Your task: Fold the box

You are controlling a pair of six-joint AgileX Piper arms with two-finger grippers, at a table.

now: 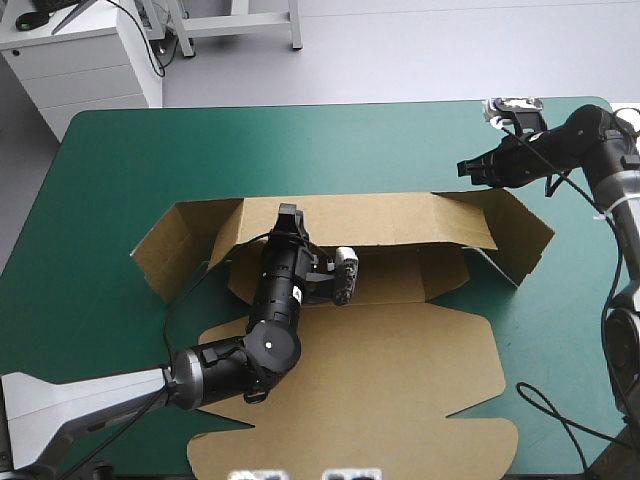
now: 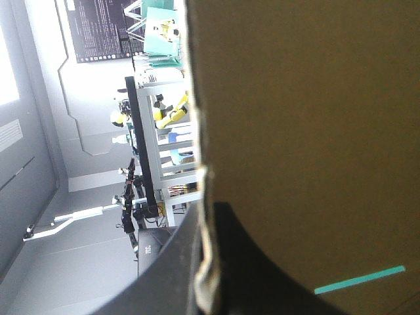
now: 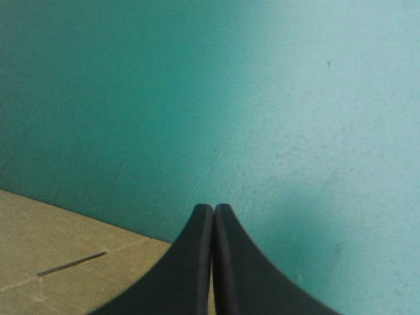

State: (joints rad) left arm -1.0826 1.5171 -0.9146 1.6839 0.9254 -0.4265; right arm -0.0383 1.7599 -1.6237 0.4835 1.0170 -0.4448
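The brown box (image 1: 400,390) lies in the middle of the teal-green table, its wide lid panel flat toward the near edge. Its long back wall (image 1: 370,218) stands raised. My left gripper (image 1: 290,218) reaches over the box floor to that wall's top edge. In the left wrist view the left gripper (image 2: 205,216) is shut on the board (image 2: 308,131), whose raw edge runs between the black fingers (image 2: 262,262). My right gripper (image 1: 466,168) hovers beyond the box's far right corner, shut and holding nothing. In its own view the right gripper (image 3: 213,210) points at bare cover, a corner of the box (image 3: 59,256) beside it.
The box's side flaps splay outward at the left end (image 1: 165,245) and the right end (image 1: 520,235). Bare teal-green cover (image 1: 300,150) stretches between the box and the table's far edge. A white cabinet (image 1: 85,60) stands beyond the far left corner.
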